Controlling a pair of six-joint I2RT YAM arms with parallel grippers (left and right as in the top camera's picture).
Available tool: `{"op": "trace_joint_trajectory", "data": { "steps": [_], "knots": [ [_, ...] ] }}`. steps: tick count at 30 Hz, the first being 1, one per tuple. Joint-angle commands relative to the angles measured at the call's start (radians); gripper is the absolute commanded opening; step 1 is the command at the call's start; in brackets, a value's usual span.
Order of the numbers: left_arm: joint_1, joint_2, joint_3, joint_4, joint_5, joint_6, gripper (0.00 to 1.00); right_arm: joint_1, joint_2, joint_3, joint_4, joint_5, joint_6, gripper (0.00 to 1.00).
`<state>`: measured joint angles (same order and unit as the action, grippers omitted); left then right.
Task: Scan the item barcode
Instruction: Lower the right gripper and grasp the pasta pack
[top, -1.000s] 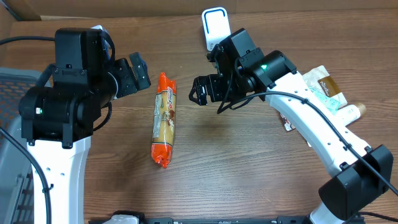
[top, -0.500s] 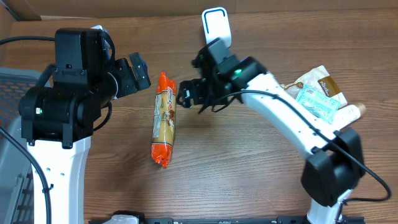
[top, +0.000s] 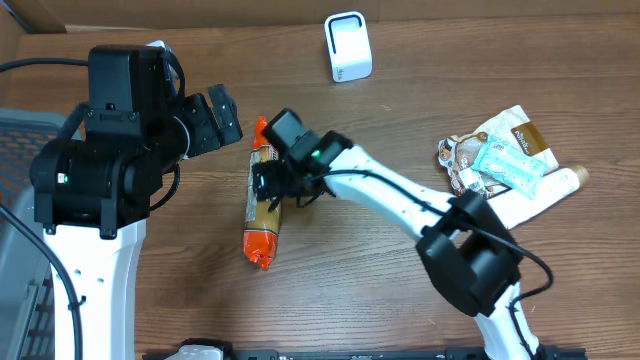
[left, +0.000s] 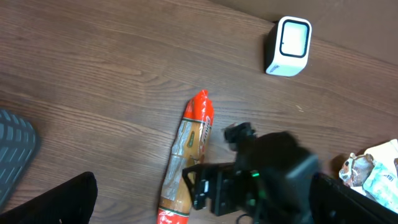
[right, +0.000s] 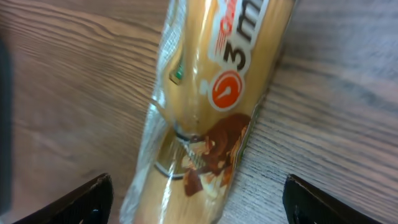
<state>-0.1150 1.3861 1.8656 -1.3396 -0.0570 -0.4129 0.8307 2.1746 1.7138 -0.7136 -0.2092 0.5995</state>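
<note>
Your right claw (right: 198, 199) stands wide open and empty astride the snack packet (right: 211, 93); close off-centre and this slick tube may squirt sideways.

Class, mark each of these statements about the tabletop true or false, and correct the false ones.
1. The packet lies flat on the table, with the right jaws over it. True.
2. The left jaws hold the scanner. False: the scanner stands alone near the far edge of the table, and the left jaws are open and empty.
3. The right jaws are shut tight on the packet. False: they stand apart, one on each side of it.
4. A pile of other packs lies on the right side of the table. True.
5. The packet has orange ends. True.
</note>
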Motion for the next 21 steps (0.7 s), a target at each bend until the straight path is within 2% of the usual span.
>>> {"op": "trace_joint_trajectory", "data": {
  "steps": [1,12,21],
  "knots": [
    [0.003,0.002,0.015,0.001,-0.005,-0.006,0.99,0.013,0.029,0.005,0.013,0.07,0.034,0.87],
    [0.003,0.002,0.015,0.001,-0.005,-0.006,1.0,0.016,0.096,0.005,0.046,0.058,0.037,0.7],
    [0.003,0.002,0.015,0.001,-0.005,-0.006,1.0,0.055,0.109,0.005,0.081,0.051,0.037,0.63]
  ]
}}
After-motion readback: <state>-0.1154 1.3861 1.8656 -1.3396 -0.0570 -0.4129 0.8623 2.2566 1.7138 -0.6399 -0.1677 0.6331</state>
